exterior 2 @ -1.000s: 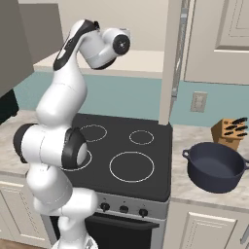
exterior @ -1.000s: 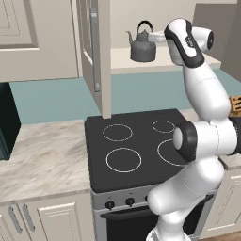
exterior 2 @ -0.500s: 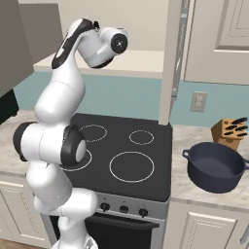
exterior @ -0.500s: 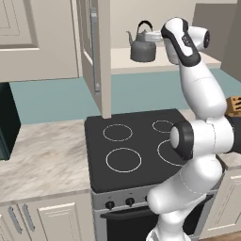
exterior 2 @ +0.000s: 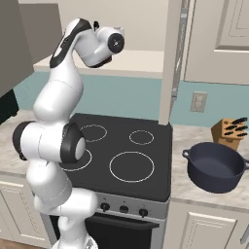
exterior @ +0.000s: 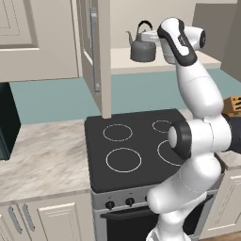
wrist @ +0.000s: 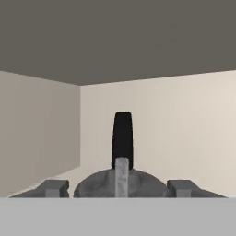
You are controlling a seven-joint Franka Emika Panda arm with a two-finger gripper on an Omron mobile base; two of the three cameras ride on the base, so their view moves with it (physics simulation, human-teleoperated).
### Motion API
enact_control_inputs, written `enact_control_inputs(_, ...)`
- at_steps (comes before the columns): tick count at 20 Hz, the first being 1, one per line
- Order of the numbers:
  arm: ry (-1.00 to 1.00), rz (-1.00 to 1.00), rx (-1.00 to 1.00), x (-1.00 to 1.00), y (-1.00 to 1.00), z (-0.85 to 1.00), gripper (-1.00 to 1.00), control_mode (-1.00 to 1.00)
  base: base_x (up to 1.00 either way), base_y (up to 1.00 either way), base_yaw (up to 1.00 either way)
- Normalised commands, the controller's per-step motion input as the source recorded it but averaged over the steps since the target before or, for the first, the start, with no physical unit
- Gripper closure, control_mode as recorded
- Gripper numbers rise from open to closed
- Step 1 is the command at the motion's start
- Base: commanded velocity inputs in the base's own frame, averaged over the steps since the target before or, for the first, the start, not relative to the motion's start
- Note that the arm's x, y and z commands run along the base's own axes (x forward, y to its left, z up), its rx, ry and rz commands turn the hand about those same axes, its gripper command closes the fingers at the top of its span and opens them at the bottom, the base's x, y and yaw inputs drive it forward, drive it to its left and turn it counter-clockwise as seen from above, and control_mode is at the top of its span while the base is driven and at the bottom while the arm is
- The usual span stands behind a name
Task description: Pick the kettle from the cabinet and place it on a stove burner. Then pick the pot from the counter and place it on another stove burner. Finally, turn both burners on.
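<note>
Kettle (wrist: 120,182) on cabinet shelf (exterior: 122,61), between the spread claw (wrist: 120,188) fingertips (wrist: 54,187)

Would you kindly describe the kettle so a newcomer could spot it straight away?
Look above the black cooktop to the open cream cabinet; on its pale shelf stands the kettle. It is small, dark grey metal, with a curved spout and arched black handle, unlike the wide navy pot on the counter.

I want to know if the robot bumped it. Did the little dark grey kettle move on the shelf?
No. The small dark grey metal kettle sits at the same spot on the pale cabinet shelf, right of the cream door, as before.
</note>
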Motion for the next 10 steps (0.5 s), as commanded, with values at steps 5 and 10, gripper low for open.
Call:
enact_control_inputs(5, 0.0, 0.04, 0.0, 0.04, 0.0, 0.0, 1.0, -1.0, 0.0, 0.0, 0.0)
enact_control_inputs(10, 0.0, 0.03, 0.0, 0.0, 0.0, 0.0, 1.0, -1.0, 0.0, 0.0, 0.0)
